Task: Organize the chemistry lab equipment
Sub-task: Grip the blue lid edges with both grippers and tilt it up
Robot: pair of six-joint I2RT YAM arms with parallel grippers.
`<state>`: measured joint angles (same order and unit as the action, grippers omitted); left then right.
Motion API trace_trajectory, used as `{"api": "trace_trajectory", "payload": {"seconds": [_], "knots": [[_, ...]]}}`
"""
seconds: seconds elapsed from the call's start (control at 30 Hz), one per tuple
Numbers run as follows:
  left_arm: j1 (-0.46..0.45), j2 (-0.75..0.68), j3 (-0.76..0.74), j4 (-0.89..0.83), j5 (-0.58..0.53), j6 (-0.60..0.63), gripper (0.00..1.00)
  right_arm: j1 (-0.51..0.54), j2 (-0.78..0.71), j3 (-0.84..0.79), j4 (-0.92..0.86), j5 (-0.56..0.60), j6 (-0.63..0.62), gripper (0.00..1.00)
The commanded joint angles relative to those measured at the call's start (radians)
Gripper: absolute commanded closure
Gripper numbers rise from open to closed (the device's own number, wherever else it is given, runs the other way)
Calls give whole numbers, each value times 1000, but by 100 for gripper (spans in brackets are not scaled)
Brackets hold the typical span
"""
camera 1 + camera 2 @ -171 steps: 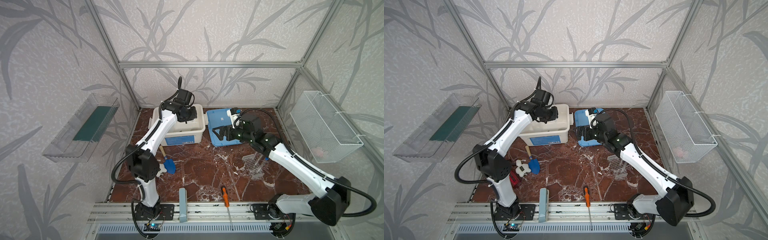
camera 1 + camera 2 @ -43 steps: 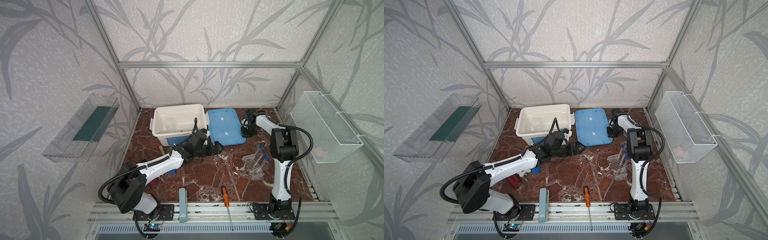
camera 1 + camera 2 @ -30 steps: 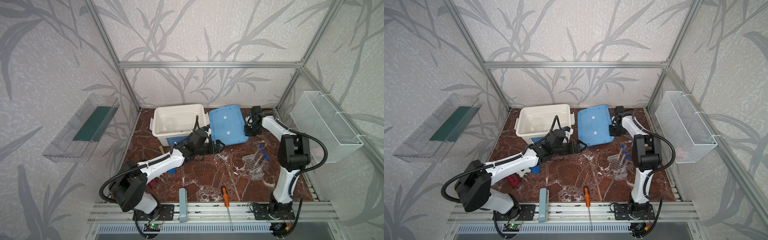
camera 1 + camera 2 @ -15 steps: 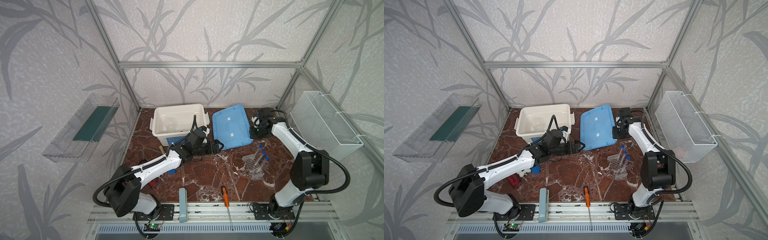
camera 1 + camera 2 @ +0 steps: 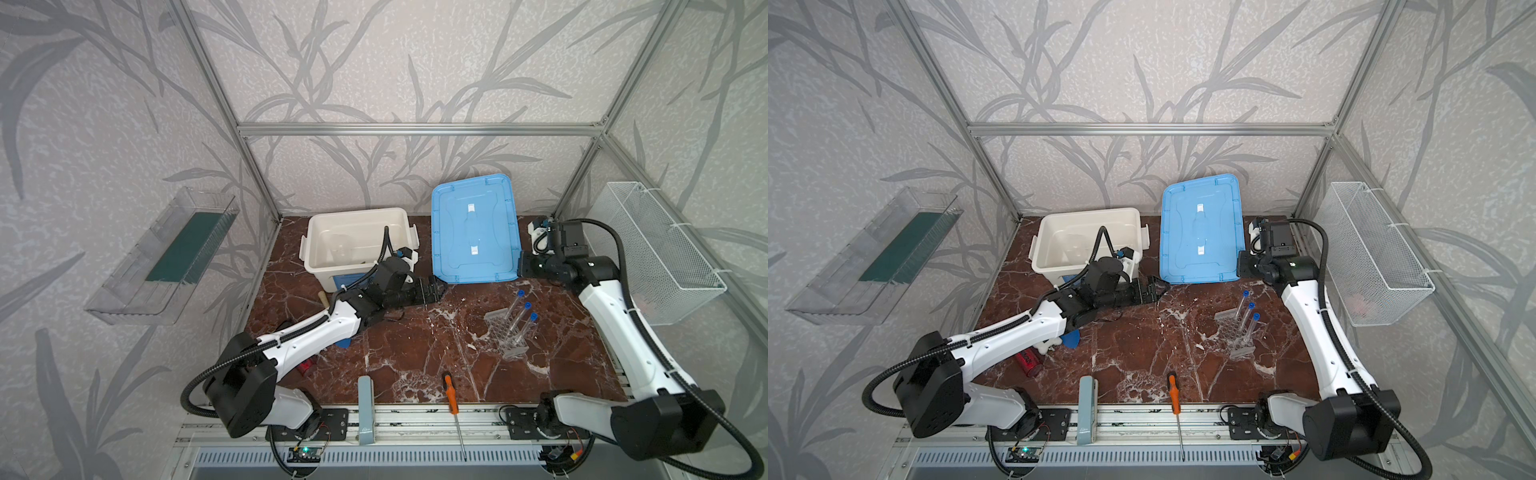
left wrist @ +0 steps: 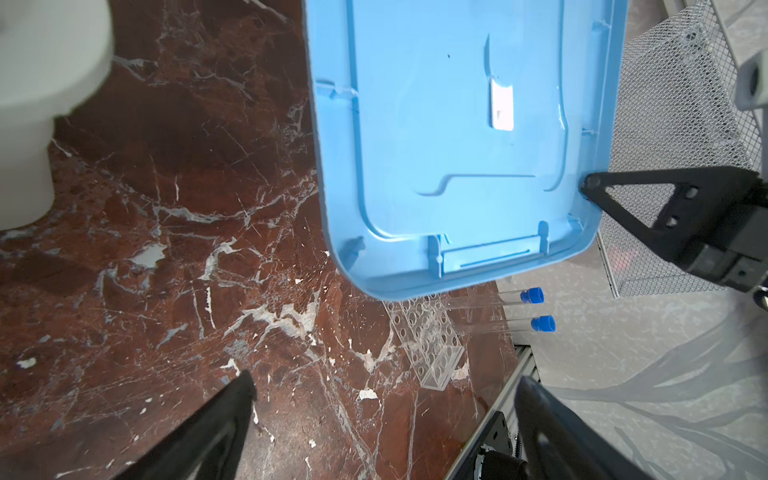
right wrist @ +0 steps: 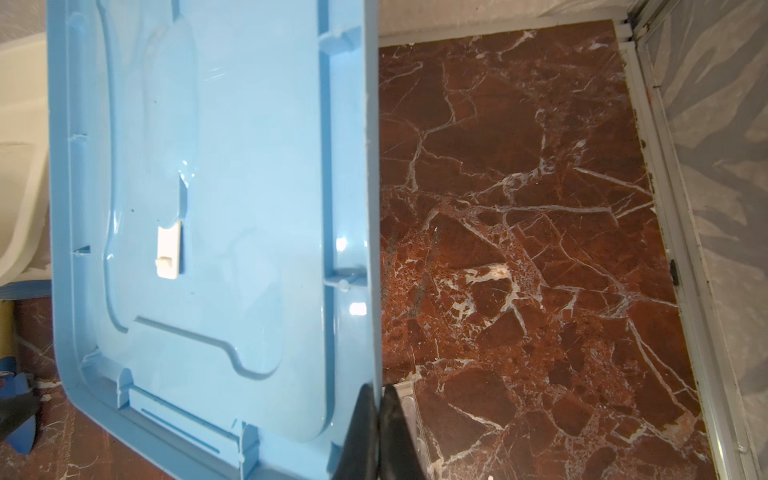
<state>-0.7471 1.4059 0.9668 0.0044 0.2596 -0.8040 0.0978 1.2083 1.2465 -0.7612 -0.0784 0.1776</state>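
My right gripper (image 5: 521, 266) (image 7: 376, 399) is shut on the long edge of the blue lid (image 5: 473, 232) (image 5: 1200, 230), holding it tilted up off the table at the back. The open white bin (image 5: 357, 216) stands left of it. My left gripper (image 5: 440, 289) (image 6: 384, 380) hovers open and empty over the marble in front of the bin, facing the lid (image 6: 457, 145). The clear honeycomb tube rack (image 5: 505, 332) (image 6: 428, 336) stands right of centre with three blue-capped test tubes (image 5: 525, 307) (image 6: 532, 296) leaning in it.
An orange-handled screwdriver (image 5: 451, 392) and a grey block (image 5: 365, 409) lie at the front edge. A blue trowel (image 5: 1070, 338), a small white object (image 5: 1045, 347) and a red item (image 5: 1029, 359) sit under my left arm. A wire basket (image 5: 656, 249) hangs on the right wall.
My right gripper has lifted the blue lid, tipped it more upright and carried it to the right. The left gripper has opened and moved from over the bin to in front of it.
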Motion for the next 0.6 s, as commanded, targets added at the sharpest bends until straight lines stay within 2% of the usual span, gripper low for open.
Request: {"api": "trace_trajectory", "payload": {"seconds": [0.0, 0.2, 0.3, 0.57], "knots": [[-3, -5, 53, 43, -19, 21, 1, -3, -106, 7, -13, -89, 39, 100], [-5, -17, 57, 128, 6, 8, 3, -3, -184, -75, 9, -242, 98, 100], [-12, -39, 40, 211, 30, -11, 12, -3, -191, -114, 32, -274, 121, 100], [-67, -73, 63, 135, -34, 32, 36, 0, -183, -178, 82, -297, 152, 100]]}}
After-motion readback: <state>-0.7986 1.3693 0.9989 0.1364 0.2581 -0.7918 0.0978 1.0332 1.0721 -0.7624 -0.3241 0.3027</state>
